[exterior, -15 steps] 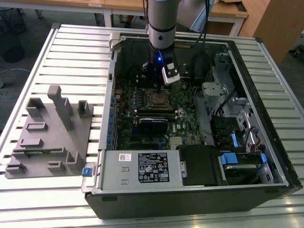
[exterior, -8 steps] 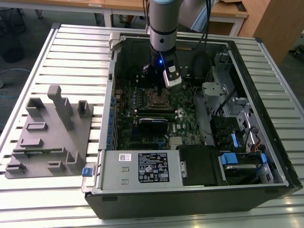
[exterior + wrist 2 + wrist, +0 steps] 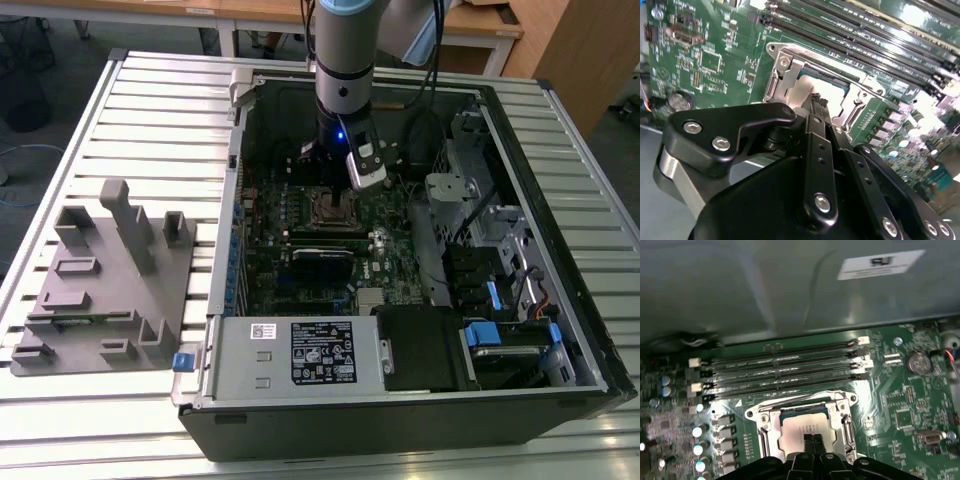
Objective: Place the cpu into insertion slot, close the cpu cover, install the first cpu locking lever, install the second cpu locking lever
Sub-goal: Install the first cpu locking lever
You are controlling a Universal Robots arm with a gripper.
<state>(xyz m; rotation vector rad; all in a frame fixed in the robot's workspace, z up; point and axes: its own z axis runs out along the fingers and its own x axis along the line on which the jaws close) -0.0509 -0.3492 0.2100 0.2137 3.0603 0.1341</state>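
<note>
Black metal gripper point(image 3: 813, 441) nearest lens, fingertips pressed together, grasping nothing, tips over cpu point(image 3: 802, 432). Cpu: flat dull-silver square, lying face-up in insertion slot point(image 3: 771, 416), silvery cpu cover point(image 3: 790, 75) framing it, amid green circuit board point(image 3: 900, 400).

- A bench point(image 3: 150, 110) of pale slatted metal is carrying the scene in the exterior view.
- An open black computer case point(image 3: 400, 420) is lying on its side on it, filling the stretch from the middle toward 3 o'clock.
- A grey moulded fixture point(image 3: 105, 275) with upright posts and shallow pockets is sitting at 9 o'clock, just beside the case.
</note>
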